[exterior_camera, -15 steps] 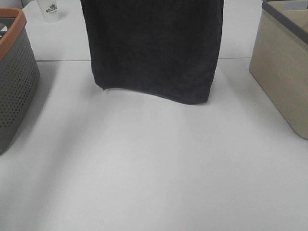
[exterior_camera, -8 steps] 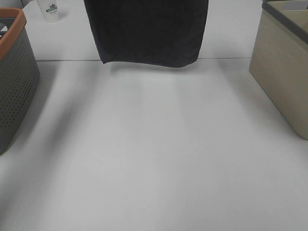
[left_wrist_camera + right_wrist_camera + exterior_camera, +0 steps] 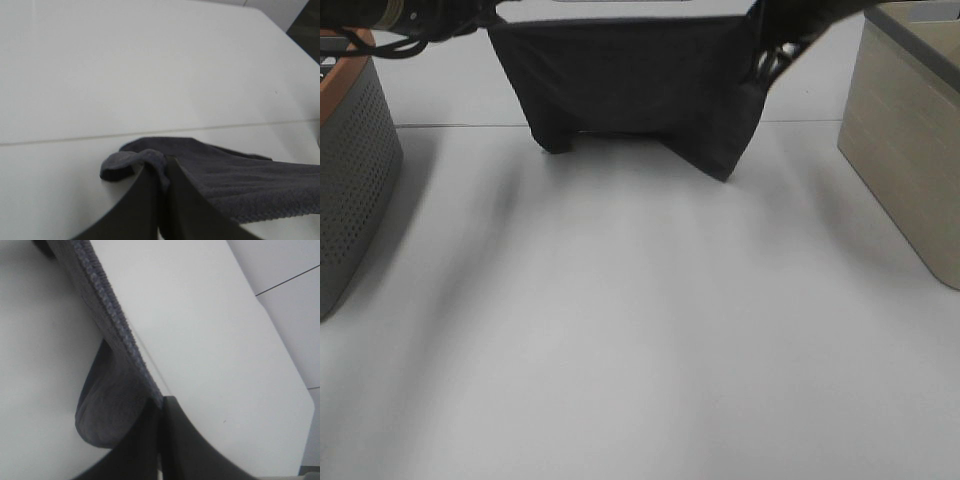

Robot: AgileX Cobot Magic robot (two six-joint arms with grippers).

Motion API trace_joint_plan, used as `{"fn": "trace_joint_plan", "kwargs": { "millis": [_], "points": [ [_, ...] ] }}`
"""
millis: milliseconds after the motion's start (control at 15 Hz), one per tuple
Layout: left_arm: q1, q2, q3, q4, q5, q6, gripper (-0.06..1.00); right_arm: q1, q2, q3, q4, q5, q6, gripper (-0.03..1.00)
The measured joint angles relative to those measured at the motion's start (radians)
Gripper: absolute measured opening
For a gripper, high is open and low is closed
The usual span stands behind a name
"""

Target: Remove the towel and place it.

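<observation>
Item, nearest: white bench (image 3: 640, 380), a wide pale surface running back to a seam line. Item, left side: perforated grey basket (image 3: 350, 190) with an orange rim, well apart from the cloth. Item, right side: beige bin (image 3: 905, 150) with a dark rim, likewise well apart. Item, far middle: the towel (image 3: 640, 85), dark charcoal terry, held up and sagging in folds, facing the viewer, with its long top hem running left to right between the two arms. The body hangs below that hem toward the bench, and the right lower corner droops lower than the left. Whether those corners touch the bench cannot be told. Item, farthest: left end effector (image 3: 163, 167), jaws pressed together on one top corner, and right end effector (image 3: 160, 406), jaws pinching the stitched hem at the other. Neither arm is nearer, since each has one end. Laying the cloth down would likely need both to descend together with the hem kept taut.
</observation>
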Motion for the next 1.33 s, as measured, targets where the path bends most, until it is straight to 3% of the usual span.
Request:
{"fn": "trace_joint_plan", "kwargs": {
  "millis": [200, 467, 1000, 1333],
  "points": [
    [-0.026, -0.132, 0.266, -0.011, -0.042, 0.002, 0.0, 0.003, -0.162, 0.342, 0.049, -0.153, 0.0, 0.02],
    [-0.031, -0.176, 0.469, -0.041, -0.111, 0.002, 0.0, 0.012, -0.184, 0.542, 0.072, -0.251, 0.0, 0.02],
    [-0.023, -0.123, 0.537, -0.052, -0.196, 0.002, 0.0, 0.009, -0.078, 0.702, 0.06, -0.416, 0.016, 0.02],
    [-0.022, -0.038, 0.538, -0.052, -0.222, 0.01, 0.0, 0.007, 0.014, 0.703, 0.056, -0.43, 0.02, 0.02]
  ]
}}
